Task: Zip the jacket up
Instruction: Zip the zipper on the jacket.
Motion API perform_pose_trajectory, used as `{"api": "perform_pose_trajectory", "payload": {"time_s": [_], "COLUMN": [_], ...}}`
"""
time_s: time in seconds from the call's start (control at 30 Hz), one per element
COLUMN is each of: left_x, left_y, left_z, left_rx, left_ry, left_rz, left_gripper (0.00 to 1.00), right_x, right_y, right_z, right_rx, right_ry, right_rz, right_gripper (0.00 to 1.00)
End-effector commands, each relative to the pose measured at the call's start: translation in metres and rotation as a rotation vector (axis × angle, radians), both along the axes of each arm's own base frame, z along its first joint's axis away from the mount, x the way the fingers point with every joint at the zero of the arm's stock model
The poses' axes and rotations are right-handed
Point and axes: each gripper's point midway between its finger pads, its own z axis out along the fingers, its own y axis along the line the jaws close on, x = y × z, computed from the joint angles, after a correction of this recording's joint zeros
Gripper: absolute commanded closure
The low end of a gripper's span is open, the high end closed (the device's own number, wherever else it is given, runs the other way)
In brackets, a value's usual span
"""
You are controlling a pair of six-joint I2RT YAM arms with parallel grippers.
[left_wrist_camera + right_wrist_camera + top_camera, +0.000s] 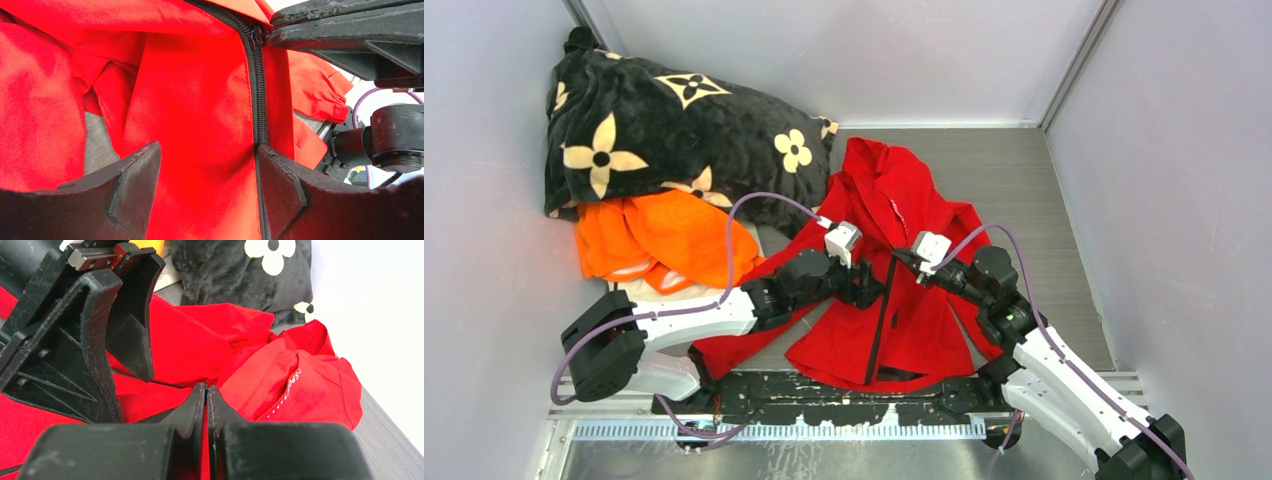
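The top view showed the whole red jacket (924, 320) rumpled in the middle of the table (1044, 200). Its bottom edge lay close to the arm bases. Only the left wrist view showed the dark zip (259, 100) up close, joined below the slider.

The left gripper (207, 155) was partly open, with red cloth and the zip between its fingers. The right gripper (206, 390) was pressed shut, with its tips right at the slider. I could not tell if it pinched anything.

Only the right wrist view showed white letters (295, 377) on the jacket, too small to read in full.

The black flower blanket (654, 120) and an orange garment (664, 240) filled the far left corner. Bare grey table lay to the right.
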Motion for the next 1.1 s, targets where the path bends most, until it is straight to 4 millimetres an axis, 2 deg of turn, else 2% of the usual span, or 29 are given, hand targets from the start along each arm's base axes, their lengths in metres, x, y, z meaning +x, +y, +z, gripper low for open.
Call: {"api": "perform_pose_trajectory", "payload": {"time_s": [0.0,0.13,0.27,0.47,0.67,0.83,0.9,1.07], "left_x": [0.014,0.017,0.02,0.011,0.009,0.011,0.012,0.012], "left_y": [-0.013,-0.016,-0.023,-0.038,-0.042,-0.044,-0.045,-0.047], "left_z": [0.031,0.033,0.038,0.045,0.043,0.045,0.045,0.044], "left_rx": [-0.087,-0.104,-0.14,-0.206,-0.23,-0.266,-0.273,-0.29], "left_ry": [-0.046,-0.045,-0.041,-0.018,0.012,0.018,0.021,0.033], "left_rz": [0.026,0.031,0.016,-0.055,-0.064,-0.054,-0.049,-0.07], "left_gripper": [0.31,0.36,0.47,0.48,0.47,0.51,0.57,0.99], "right_x": [-0.002,-0.001,-0.001,0.001,0.004,0.006,0.007,0.009], "right_y": [0.007,0.008,0.009,0.012,0.017,0.02,0.022,0.022], "right_z": [0.05,0.049,0.048,0.048,0.05,0.052,0.052,0.054], "right_rx": [0.09,0.092,0.094,0.089,0.089,0.08,0.076,0.057], "right_ry": [-0.108,-0.101,-0.092,-0.085,-0.085,-0.096,-0.099,-0.126], "right_rz": [0.03,0.03,0.034,0.039,0.05,0.061,0.066,0.065], "right_gripper": [0.99,0.99,0.99,0.99,0.99,0.99,0.99,0.99]}}
